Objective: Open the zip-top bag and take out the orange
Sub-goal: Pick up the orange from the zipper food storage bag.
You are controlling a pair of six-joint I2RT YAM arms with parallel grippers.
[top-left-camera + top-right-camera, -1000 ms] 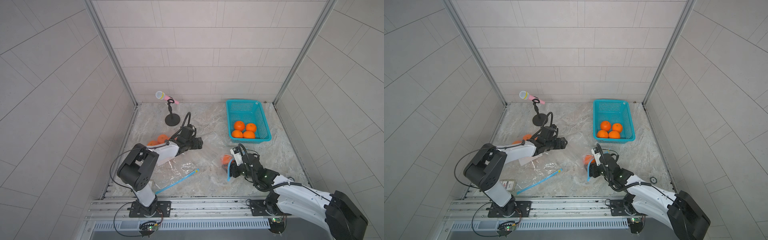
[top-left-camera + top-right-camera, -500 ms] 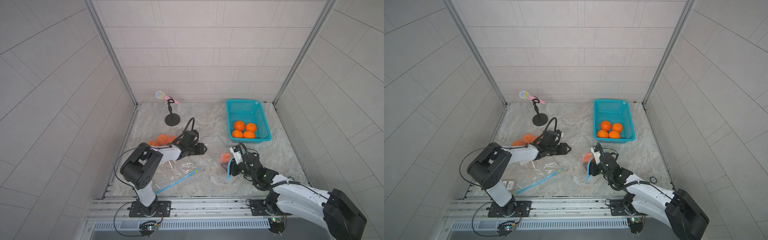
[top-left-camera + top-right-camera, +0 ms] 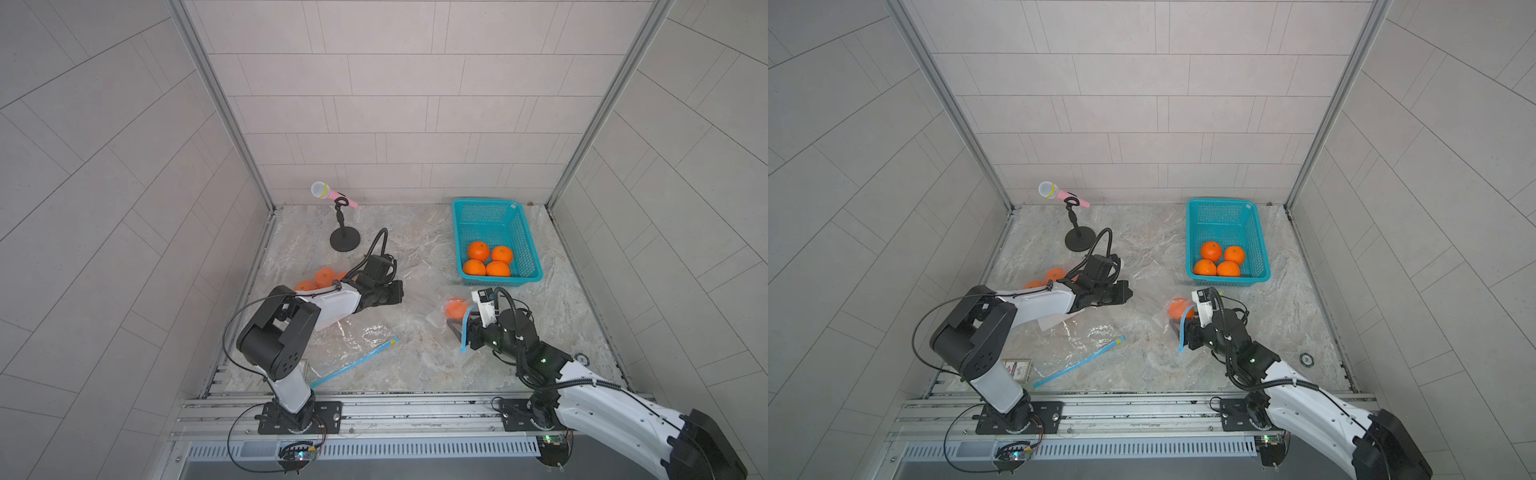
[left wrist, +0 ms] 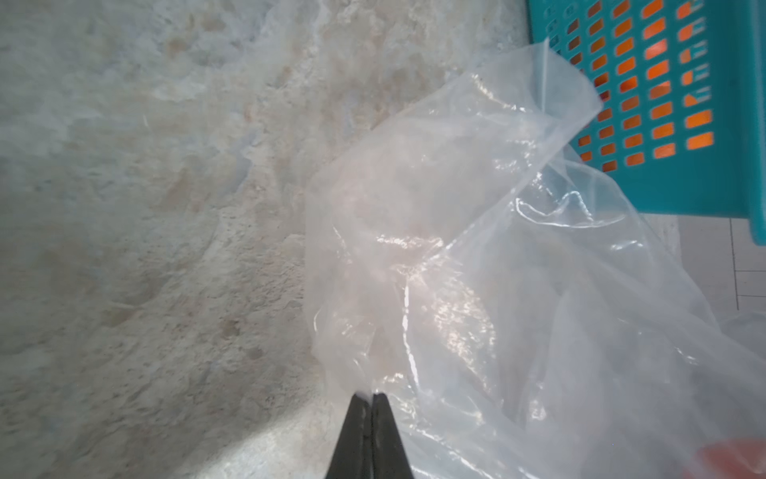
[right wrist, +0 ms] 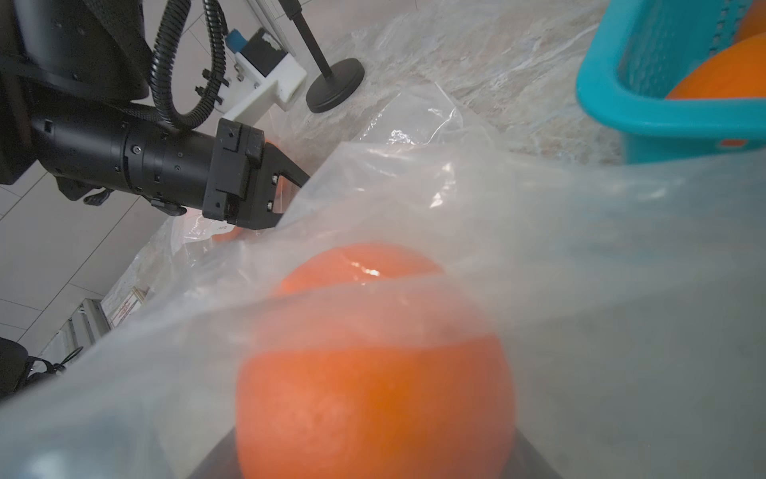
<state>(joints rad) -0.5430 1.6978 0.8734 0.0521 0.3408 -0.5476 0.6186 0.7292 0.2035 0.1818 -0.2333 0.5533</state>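
Top views both show the marble tabletop (image 3: pixel 415 249) with a teal basket (image 3: pixel 482 202) at its far right holding four loose oranges. Nearer the front lies the clear zip-top bag (image 3: pixel 434 311), crumpled, stretched between the two arms, close to the basket's near wall. Its blue zip strip (image 3: pixel 466 328) curls over the right gripper (image 3: pixel 456 320).

The orange (image 3: pixel 455 308) sits inside the bag at that end. In the right wrist view the orange (image 5: pixel 373 394) fills the space between the jaws, which stand wide apart on either side of it. The fingers are mostly hidden behind film, so this looks like a grip on the fruit through the plastic rather than on bare skin.

The left gripper (image 4: pixel 370 398) is on the bag's opposite end. In the left wrist view its jaws are pressed fully together, pinching a thin fold of the bag's film (image 4: pixel 476 269) at the tips, with the fruit only a blurred orange patch far from them.
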